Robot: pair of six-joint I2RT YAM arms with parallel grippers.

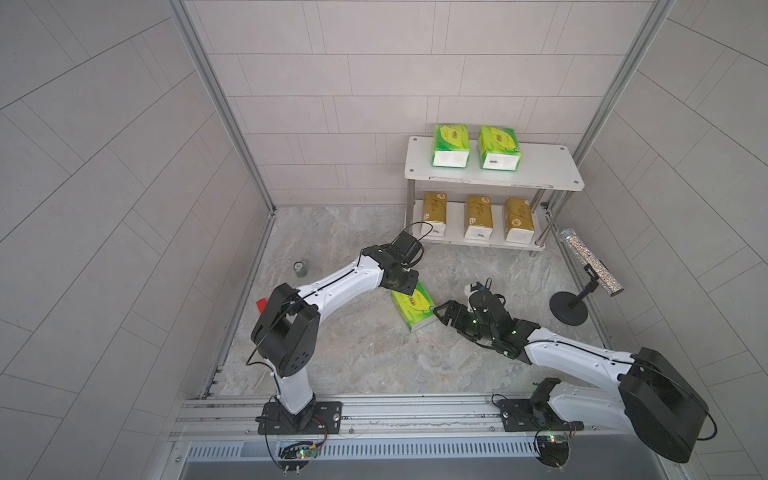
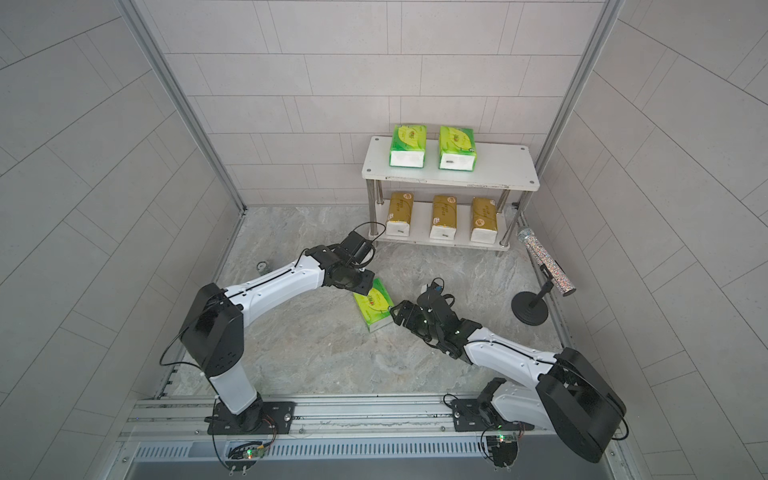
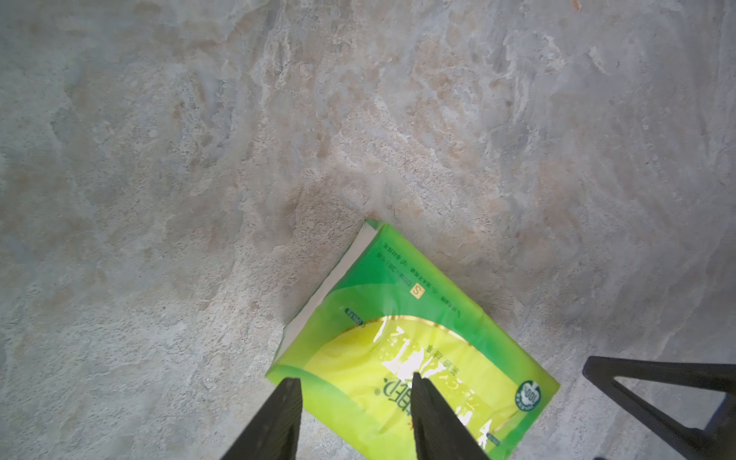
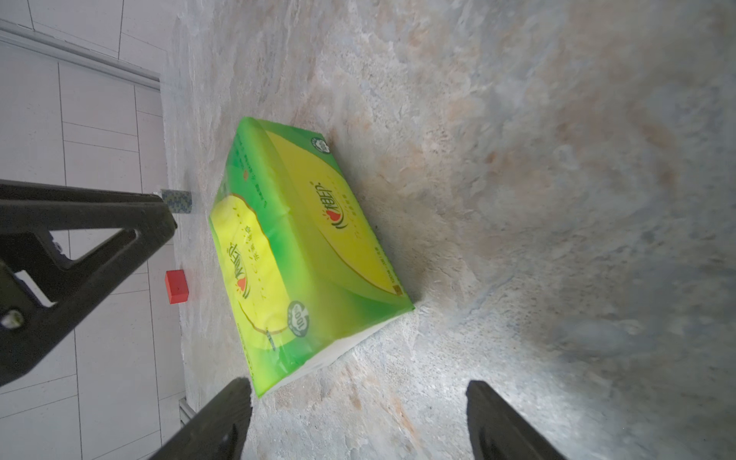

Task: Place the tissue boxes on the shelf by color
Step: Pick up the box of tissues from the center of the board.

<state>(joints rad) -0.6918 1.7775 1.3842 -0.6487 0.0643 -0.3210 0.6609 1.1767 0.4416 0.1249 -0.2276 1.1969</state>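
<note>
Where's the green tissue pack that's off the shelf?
In both top views the bright green tissue pack lies on the marbled tabletop, under the left pincer, beside the right pincer.

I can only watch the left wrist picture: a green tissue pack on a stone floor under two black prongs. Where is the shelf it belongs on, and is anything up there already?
Observer: The shelf stands in the far right corner; two green packs already sit on its upper board.
Operator: And underneath?
Observer: Three gold packs line the lower board.
Operator: What is the black triangle at my picture's edge?
Observer: That is the right tool, open, close beside the loose green pack.
</note>
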